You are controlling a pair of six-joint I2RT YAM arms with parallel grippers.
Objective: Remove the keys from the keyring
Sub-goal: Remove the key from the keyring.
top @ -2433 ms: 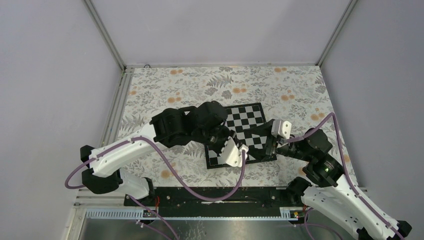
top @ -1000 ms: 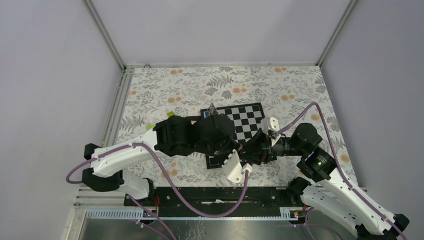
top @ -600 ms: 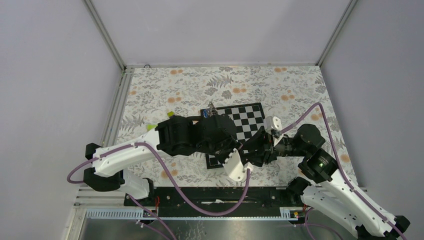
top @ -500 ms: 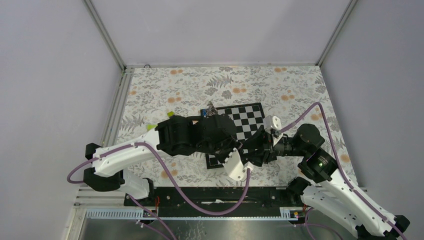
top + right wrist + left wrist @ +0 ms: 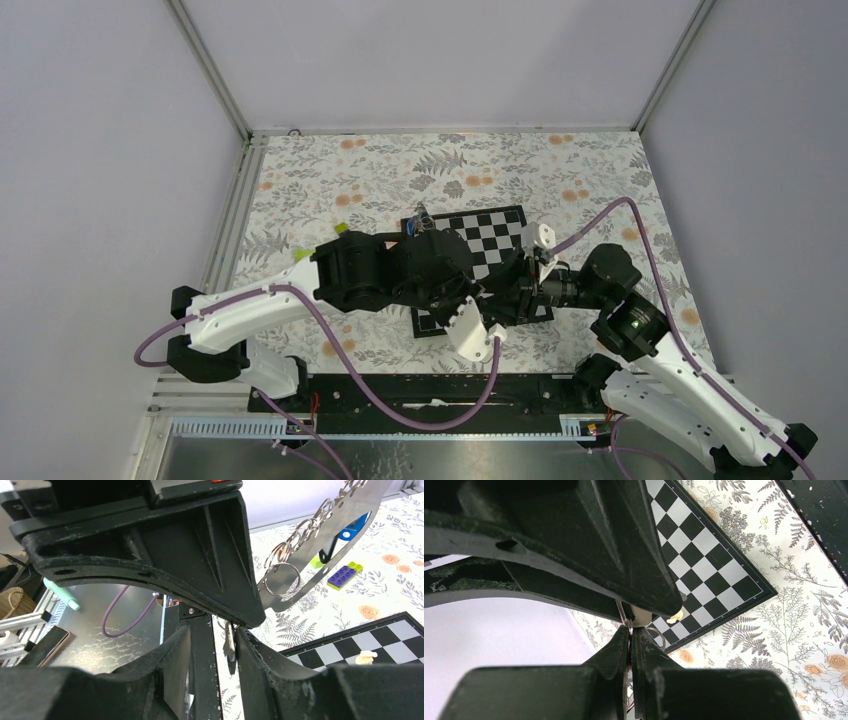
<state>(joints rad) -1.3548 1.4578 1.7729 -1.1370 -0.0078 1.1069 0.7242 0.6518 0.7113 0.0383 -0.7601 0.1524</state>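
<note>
Right now a key (image 5: 230,647) is hanging in the middle of the right wrist view, between the spread-apart fingers of the right end effector (image 5: 220,636). The left end effector (image 5: 630,630) is pinching tight on the keyring (image 5: 282,577), over the chessboard (image 5: 704,555) lying on the tabletop (image 5: 804,605).

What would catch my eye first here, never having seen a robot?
Two black-and-white robot arms, left and right, meet head to head over a black-and-white chessboard mid-table on a flowery cloth. From the right wrist, a grey metal strip strung with silver rings arcs overhead, and a small silvery metal key hangs between that arm's parted jaws.
</note>
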